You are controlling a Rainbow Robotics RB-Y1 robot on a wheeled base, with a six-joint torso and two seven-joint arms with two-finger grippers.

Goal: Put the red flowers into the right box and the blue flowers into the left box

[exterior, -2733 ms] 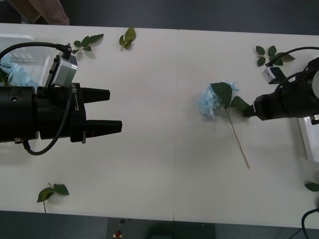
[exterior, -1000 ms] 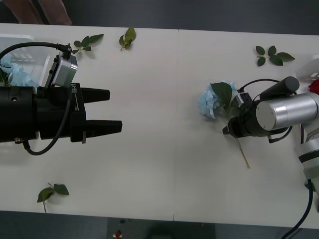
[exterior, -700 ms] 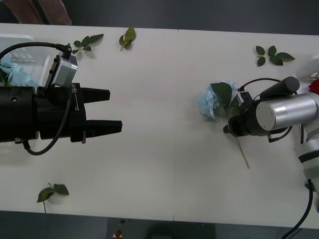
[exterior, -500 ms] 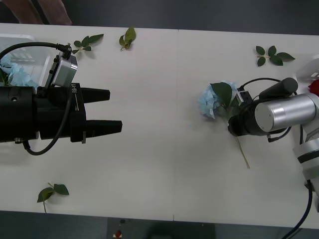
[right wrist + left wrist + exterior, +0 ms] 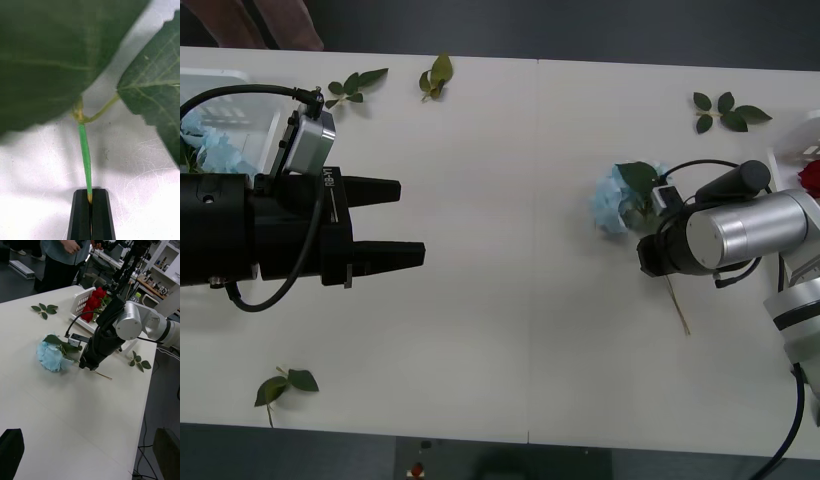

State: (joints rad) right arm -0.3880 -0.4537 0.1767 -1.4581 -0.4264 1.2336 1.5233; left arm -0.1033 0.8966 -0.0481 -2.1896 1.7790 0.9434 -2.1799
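Note:
A blue flower (image 5: 617, 203) lies on the white table (image 5: 510, 330), right of centre, its thin stem (image 5: 680, 315) trailing toward the front edge. My right gripper (image 5: 652, 260) points down over that stem. In the right wrist view the black fingers (image 5: 81, 213) are shut on the green stem (image 5: 85, 153) just below two big leaves. My left gripper (image 5: 412, 222) hovers open at the left, holding nothing. More blue flowers (image 5: 215, 150) lie in the left box (image 5: 220, 85). Red flowers (image 5: 93, 303) fill the right box (image 5: 79, 300), just behind the right arm.
Loose green leaf sprigs lie along the far edge (image 5: 355, 82) (image 5: 435, 75) (image 5: 725, 110) and near the front left corner (image 5: 285, 385). Another sprig (image 5: 138, 363) lies beside the right arm. Bare table stretches between the two grippers.
My right arm swung in over the stem, turned downward and shut on it. The blue flower has since shifted slightly to the right. The left arm has not moved.

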